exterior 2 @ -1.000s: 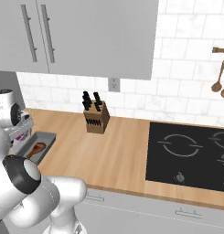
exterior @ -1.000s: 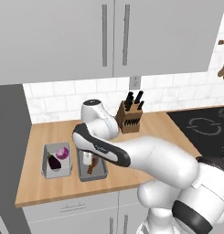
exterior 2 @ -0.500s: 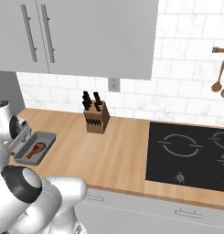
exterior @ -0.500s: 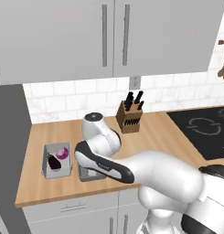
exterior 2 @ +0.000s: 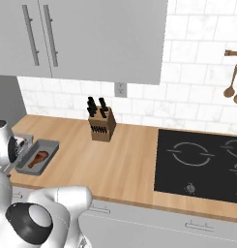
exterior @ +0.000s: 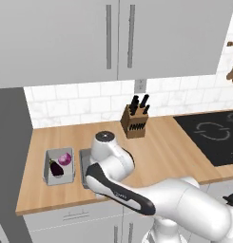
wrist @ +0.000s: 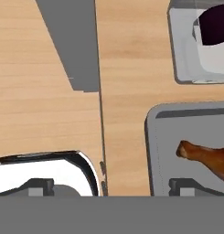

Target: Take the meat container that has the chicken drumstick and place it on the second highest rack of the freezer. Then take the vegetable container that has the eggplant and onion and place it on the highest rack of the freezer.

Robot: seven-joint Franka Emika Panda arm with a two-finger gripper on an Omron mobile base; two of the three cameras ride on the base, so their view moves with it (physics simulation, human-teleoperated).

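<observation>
Chicken drumstick [exterior 2: 38,157] lies in its grey meat container [exterior 2: 51,145] at the wooden worktop's [exterior 2: 120,160] left end, the vegetable container [exterior: 49,176] holding eggplant [exterior: 56,167] and onion [exterior: 65,159] just beside it. Over the past second the arm has swung down over the tray, gripper [wrist: 111,186] jaws spread wide and empty, apparently lining up the first pickup.
</observation>
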